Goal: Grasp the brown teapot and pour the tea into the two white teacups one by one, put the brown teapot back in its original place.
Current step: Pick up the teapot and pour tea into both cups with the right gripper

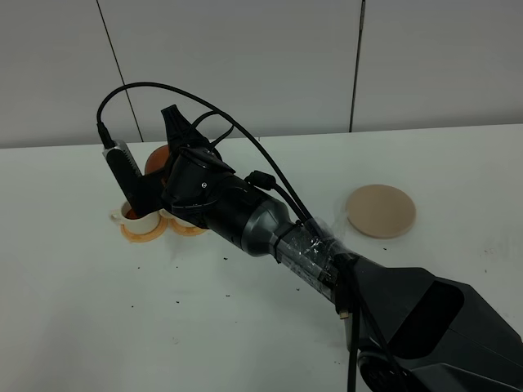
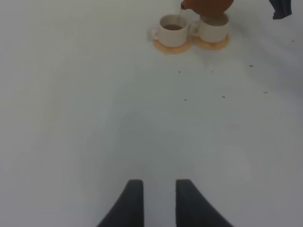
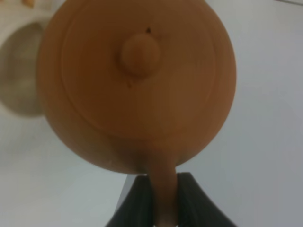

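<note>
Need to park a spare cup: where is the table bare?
Bare: the wide stretch between the left fingers and the two white teacups; also the table between the right arm and the beige saucer. Crowded: at the cups, under the brown teapot.

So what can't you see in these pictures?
- Exterior high view: the right arm hides most of the round reddish-brown clay teapot.
- Left wrist view: the edge cuts the teapot off; it covers the small white cup beneath, hiding its inside.
- Right wrist view: a blurred white cup sits partly behind the teapot.
</note>
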Robot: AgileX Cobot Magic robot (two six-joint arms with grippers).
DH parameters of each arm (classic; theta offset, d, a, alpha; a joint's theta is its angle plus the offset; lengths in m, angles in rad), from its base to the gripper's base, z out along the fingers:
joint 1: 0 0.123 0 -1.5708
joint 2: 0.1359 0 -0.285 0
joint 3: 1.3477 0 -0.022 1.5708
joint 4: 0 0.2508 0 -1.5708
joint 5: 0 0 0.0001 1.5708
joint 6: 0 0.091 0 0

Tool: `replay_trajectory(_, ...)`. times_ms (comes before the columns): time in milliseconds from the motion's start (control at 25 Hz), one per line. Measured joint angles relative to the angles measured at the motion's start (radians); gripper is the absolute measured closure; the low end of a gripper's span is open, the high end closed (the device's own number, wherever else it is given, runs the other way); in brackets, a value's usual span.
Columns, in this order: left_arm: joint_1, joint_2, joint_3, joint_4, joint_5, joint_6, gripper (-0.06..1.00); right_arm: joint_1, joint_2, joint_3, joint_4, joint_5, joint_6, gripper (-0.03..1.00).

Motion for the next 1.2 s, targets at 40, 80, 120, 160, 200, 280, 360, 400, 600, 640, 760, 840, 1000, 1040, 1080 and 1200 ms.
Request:
replay_trajectory(40, 0.0, 0.0, 0.0, 0.0, 0.0, 0.0, 0.7, 0.0, 0.0, 0.0, 0.0, 0.0, 0.0, 0.87)
replay_trajectory(80, 0.0, 0.0, 0.0, 0.0, 0.0, 0.0, 0.7, 0.0, 0.0, 0.0, -0.001, 0.0, 0.0, 0.87)
replay_trajectory(120, 0.0, 0.0, 0.0, 0.0, 0.0, 0.0, 0.7, 0.0, 0.0, 0.0, -0.001, 0.0, 0.0, 0.87)
replay_trajectory(160, 0.0, 0.0, 0.0, 0.0, 0.0, 0.0, 0.7, 0.0, 0.0, 0.0, -0.002, 0.0, 0.0, 0.87)
replay_trajectory(200, 0.0, 0.0, 0.0, 0.0, 0.0, 0.0, 0.7, 0.0, 0.0, 0.0, -0.002, 0.0, 0.0, 0.87)
replay_trajectory(280, 0.0, 0.0, 0.0, 0.0, 0.0, 0.0, 0.7, 0.0, 0.0, 0.0, -0.002, 0.0, 0.0, 0.87)
replay_trajectory(360, 0.0, 0.0, 0.0, 0.0, 0.0, 0.0, 0.7, 0.0, 0.0, 0.0, -0.002, 0.0, 0.0, 0.87)
replay_trajectory(400, 0.0, 0.0, 0.0, 0.0, 0.0, 0.0, 0.7, 0.0, 0.0, 0.0, -0.003, 0.0, 0.0, 0.87)
replay_trajectory(600, 0.0, 0.0, 0.0, 0.0, 0.0, 0.0, 0.7, 0.0, 0.0, 0.0, -0.003, 0.0, 0.0, 0.87)
replay_trajectory(640, 0.0, 0.0, 0.0, 0.0, 0.0, 0.0, 0.7, 0.0, 0.0, 0.0, -0.003, 0.0, 0.0, 0.87)
replay_trajectory(760, 0.0, 0.0, 0.0, 0.0, 0.0, 0.0, 0.7, 0.0, 0.0, 0.0, -0.003, 0.0, 0.0, 0.87)
replay_trajectory(840, 0.0, 0.0, 0.0, 0.0, 0.0, 0.0, 0.7, 0.0, 0.0, 0.0, -0.003, 0.0, 0.0, 0.87)
replay_trajectory(1000, 0.0, 0.0, 0.0, 0.0, 0.0, 0.0, 0.7, 0.0, 0.0, 0.0, -0.003, 0.0, 0.001, 0.87)
replay_trajectory(1040, 0.0, 0.0, 0.0, 0.0, 0.0, 0.0, 0.7, 0.0, 0.0, 0.0, -0.003, 0.0, 0.001, 0.87)
replay_trajectory(1080, 0.0, 0.0, 0.0, 0.0, 0.0, 0.0, 0.7, 0.0, 0.0, 0.0, -0.003, 0.0, 0.002, 0.87)
replay_trajectory(1200, 0.0, 0.0, 0.0, 0.0, 0.0, 0.0, 0.7, 0.0, 0.0, 0.0, -0.004, 0.0, 0.005, 0.87)
